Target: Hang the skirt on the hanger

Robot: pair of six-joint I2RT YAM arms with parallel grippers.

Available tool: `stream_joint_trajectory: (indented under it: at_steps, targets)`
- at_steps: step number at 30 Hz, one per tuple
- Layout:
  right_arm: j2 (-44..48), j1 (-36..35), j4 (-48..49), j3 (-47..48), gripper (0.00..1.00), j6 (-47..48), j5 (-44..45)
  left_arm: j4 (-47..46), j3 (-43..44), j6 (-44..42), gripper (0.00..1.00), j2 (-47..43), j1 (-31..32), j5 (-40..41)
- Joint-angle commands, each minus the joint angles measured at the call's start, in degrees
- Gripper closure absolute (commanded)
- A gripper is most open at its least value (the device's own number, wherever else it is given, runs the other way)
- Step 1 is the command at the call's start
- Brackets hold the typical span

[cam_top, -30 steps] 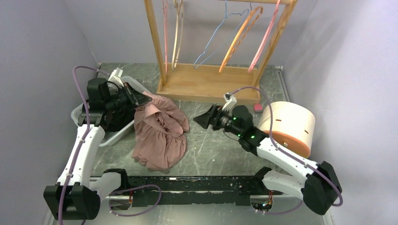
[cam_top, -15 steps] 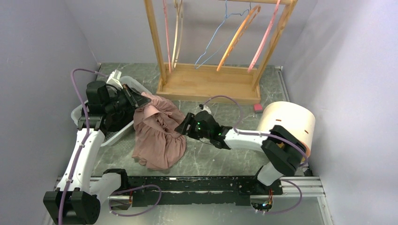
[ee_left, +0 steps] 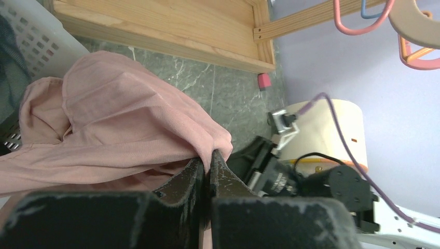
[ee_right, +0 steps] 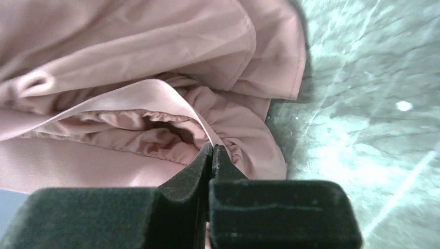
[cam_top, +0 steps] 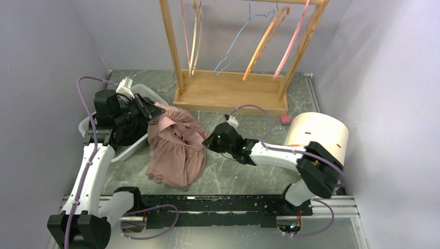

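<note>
A dusty pink skirt (cam_top: 175,148) lies bunched on the grey table, its upper end lifted off the surface. My left gripper (cam_top: 153,110) is shut on the skirt's top fold (ee_left: 207,150), beside the white basket. At the skirt's right edge my right gripper (cam_top: 208,142) is shut on a thin fold of the waistband (ee_right: 211,142). Several hangers (cam_top: 264,39) hang on the wooden rack (cam_top: 228,93) at the back: pink, cream, blue wire and orange.
A white laundry basket (cam_top: 124,150) stands at the left behind the left arm. A cream cylinder with an orange rim (cam_top: 319,137) lies at the right. A small pink block (cam_top: 285,119) sits by the rack's base.
My right arm came down and a little left to the skirt's right edge, and its jaws closed on the fabric. The left gripper held the skirt's top throughout.
</note>
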State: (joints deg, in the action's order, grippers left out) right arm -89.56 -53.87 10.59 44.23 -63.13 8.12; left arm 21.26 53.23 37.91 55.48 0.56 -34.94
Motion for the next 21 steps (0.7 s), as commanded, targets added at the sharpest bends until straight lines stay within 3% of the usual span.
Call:
stream_joint_trajectory:
  at_steps: [1,10,15,21]
  targets:
    - [11.5,-0.2,-11.0,0.4,1.0,4.3,15.0,1.2,4.1,-0.7,0.93,-1.9,0.3,1.4]
    - [30.5,-0.2,-34.7,14.6,1.0,20.6,32.3,-0.9,6.6,2.9,0.93,-3.5,0.3,-10.2]
    - [35.9,-0.2,-37.8,21.0,1.0,27.4,31.9,-3.4,6.0,6.6,0.93,-4.1,0.3,-16.5]
    - [33.4,-0.1,-40.0,18.1,1.0,23.5,28.0,2.8,-0.5,5.5,0.93,-2.4,0.3,-11.7]
